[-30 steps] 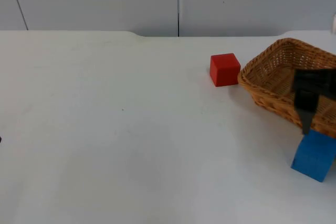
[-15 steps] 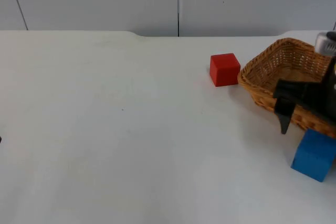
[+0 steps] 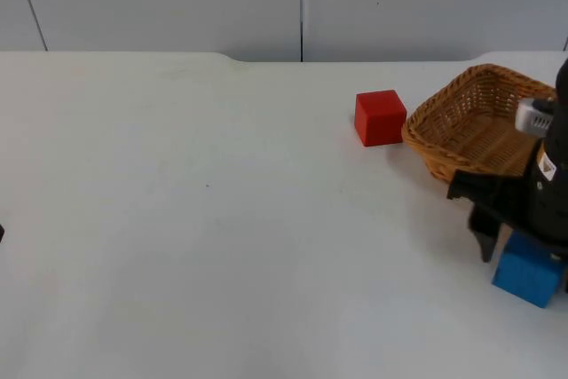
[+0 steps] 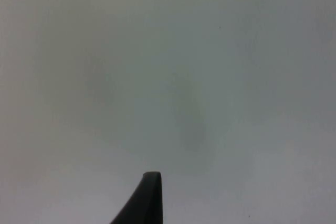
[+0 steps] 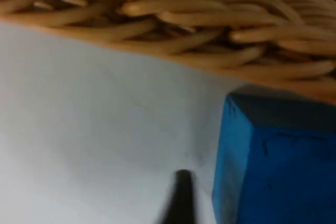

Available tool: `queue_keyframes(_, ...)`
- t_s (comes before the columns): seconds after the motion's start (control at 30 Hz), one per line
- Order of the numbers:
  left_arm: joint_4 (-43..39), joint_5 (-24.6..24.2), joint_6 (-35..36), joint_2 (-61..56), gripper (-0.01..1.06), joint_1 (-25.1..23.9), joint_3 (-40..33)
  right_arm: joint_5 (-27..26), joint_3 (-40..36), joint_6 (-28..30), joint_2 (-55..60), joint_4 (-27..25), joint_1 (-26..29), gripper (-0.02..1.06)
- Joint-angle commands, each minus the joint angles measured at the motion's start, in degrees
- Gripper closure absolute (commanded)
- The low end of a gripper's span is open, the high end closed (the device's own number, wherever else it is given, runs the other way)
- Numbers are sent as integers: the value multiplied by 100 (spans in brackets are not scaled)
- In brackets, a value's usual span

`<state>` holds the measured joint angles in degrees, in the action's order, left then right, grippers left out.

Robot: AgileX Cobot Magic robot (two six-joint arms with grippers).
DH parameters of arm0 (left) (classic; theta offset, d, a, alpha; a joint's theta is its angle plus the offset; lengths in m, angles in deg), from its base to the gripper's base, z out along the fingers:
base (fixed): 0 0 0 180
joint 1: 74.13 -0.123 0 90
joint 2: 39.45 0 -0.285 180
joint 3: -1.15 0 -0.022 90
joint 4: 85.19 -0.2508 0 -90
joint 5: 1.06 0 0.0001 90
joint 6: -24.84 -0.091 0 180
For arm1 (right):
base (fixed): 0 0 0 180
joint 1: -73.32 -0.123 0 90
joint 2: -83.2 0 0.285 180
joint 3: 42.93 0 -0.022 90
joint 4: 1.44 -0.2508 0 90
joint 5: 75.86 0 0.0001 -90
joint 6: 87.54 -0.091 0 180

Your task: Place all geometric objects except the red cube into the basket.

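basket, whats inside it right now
The visible part of the basket interior shows only bare woven floor, no objects. Its right portion is covered by the right gripper and arm, so that part cannot be checked. The blue block sits outside on the table.

A white table top (image 3: 177, 246) runs back to a grey partition wall (image 3: 160, 2).

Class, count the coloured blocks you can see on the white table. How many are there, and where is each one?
2. The red cube sits just left of the basket. The blue block lies in front of the basket, beside the right claw. The arm may hide others.
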<state>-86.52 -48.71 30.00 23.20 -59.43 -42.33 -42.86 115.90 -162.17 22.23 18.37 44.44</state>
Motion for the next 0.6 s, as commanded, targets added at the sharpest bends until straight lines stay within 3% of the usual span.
queue_keyframes(0.0, 20, 39, 39, -52, 0, -16, -25, 66, 12, -153, 0, 263, 31, 53)
queue_keyframes(0.17, 20, 39, 39, -52, 0, -16, -25, 184, 12, -183, -219, 386, -55, 105)
queue_keyframes(0.4, 20, 29, 39, -52, 0, -16, -25, 283, 15, 194, -1026, 395, -634, 105)
queue_keyframes(0.47, 39, -5, 39, -52, 0, -16, -25, 283, 15, 865, -1365, 335, -689, 105)
queue_keyframes(0.57, 67, -5, 39, -52, 0, -16, -25, 323, 15, 2360, -1743, -389, -612, 105)
